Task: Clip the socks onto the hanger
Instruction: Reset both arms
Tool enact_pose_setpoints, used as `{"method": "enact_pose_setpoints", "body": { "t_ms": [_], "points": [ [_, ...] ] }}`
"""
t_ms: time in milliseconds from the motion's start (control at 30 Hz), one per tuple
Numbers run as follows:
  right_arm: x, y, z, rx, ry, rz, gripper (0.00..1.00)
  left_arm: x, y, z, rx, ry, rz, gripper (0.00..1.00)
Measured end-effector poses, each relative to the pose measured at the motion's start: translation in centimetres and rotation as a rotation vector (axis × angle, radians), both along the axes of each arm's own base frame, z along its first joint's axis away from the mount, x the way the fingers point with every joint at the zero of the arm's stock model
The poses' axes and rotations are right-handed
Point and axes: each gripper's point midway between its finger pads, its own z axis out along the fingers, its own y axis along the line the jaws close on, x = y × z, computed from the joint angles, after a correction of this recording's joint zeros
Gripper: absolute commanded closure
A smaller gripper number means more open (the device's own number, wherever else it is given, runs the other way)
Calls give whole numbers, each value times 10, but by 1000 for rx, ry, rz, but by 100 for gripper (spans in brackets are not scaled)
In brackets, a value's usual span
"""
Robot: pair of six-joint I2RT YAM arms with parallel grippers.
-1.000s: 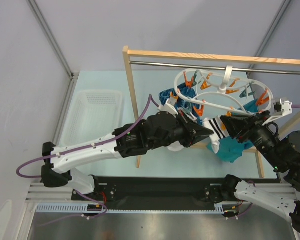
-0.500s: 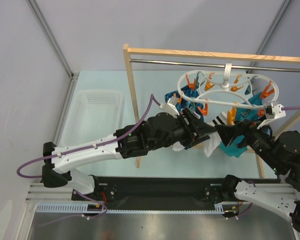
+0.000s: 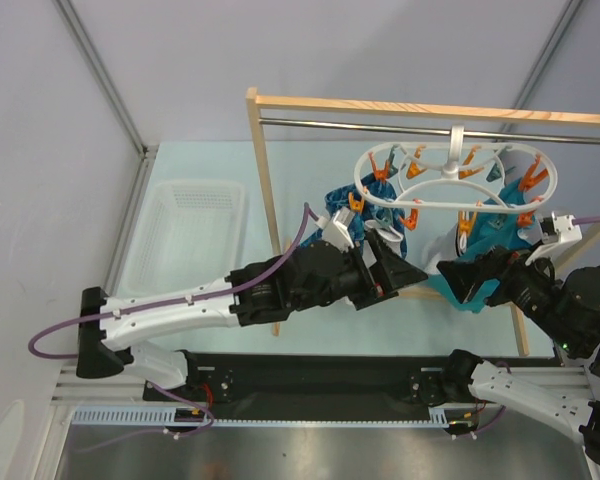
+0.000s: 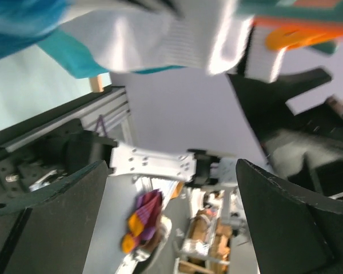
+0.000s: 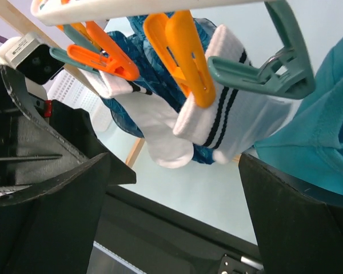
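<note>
The white oval hanger (image 3: 450,182) hangs by its hook from the metal rail. In the right wrist view two white socks with black cuff stripes hang from it. One sock (image 5: 231,117) is pinched at the cuff by an orange clip (image 5: 183,54). The other sock (image 5: 157,134) hangs from a teal clip (image 5: 103,61). My left gripper (image 3: 400,265) (image 4: 171,165) and right gripper (image 3: 458,280) (image 5: 174,160) face each other just below the hanger. Both are open and empty. The left wrist view shows a white sock (image 4: 160,34) above my jaws.
A wooden-framed rack (image 3: 265,190) with a metal rail (image 3: 380,128) carries the hanger. A blue patterned cloth (image 3: 338,215) and a teal garment (image 3: 488,240) also hang from the clips. A white basket (image 3: 190,235) sits at the left. Unused teal clips (image 5: 263,68) hang nearby.
Both grippers have opened and drawn back from the sock they held between them. The sock now hangs from its clip, and the hanger has swung back to level.
</note>
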Motion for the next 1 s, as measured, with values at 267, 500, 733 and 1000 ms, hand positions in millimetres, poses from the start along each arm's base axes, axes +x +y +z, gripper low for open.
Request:
{"method": "enact_pose_setpoints", "body": {
  "t_ms": [267, 500, 733, 1000],
  "points": [
    [-10, 0, -12, -10, 62, 31, 0, -13, 44, 2, -40, -243, -84, 0],
    [-16, 19, -39, 46, 69, 113, 0, -15, 130, 14, -91, -505, -20, 0],
    [-2, 63, -101, 120, 93, 176, 0, -2, 189, -63, 23, -576, 86, 1],
    [16, 86, -155, 305, -28, 174, 0, -5, 223, -147, -50, -623, 139, 0]
  ]
}}
